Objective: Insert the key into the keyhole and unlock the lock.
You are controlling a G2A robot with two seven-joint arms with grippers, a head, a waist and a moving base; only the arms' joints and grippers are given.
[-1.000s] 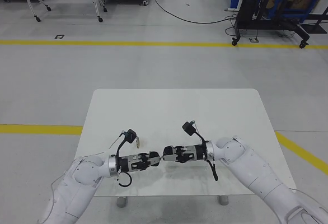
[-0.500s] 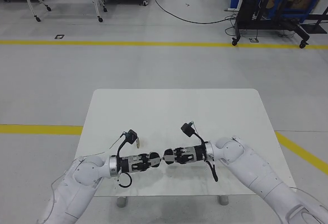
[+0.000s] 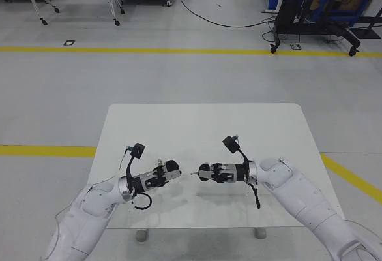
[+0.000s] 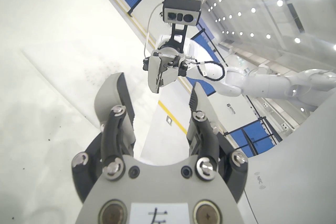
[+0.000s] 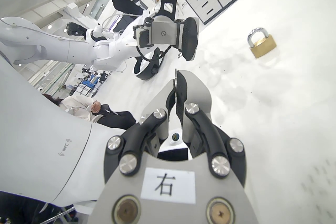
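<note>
Grey right gripper (image 3: 202,173): I see its fingers pressed together on the key (image 5: 174,78), whose thin metal blade sticks out past the fingertips.
Key tip: it points at the left gripper (image 4: 158,82), with a clear gap between the two.
Left gripper: I read its fingers as spread wide with nothing between them.
Both grippers: in the top view they sit low in the frame near the centre and face each other above the near half of the table (image 3: 243,127).
Lock (image 5: 262,43): brass body with a silver shackle that looks closed. It rests on the table near the left gripper, and neither gripper touches it.
Table: white top.
</note>
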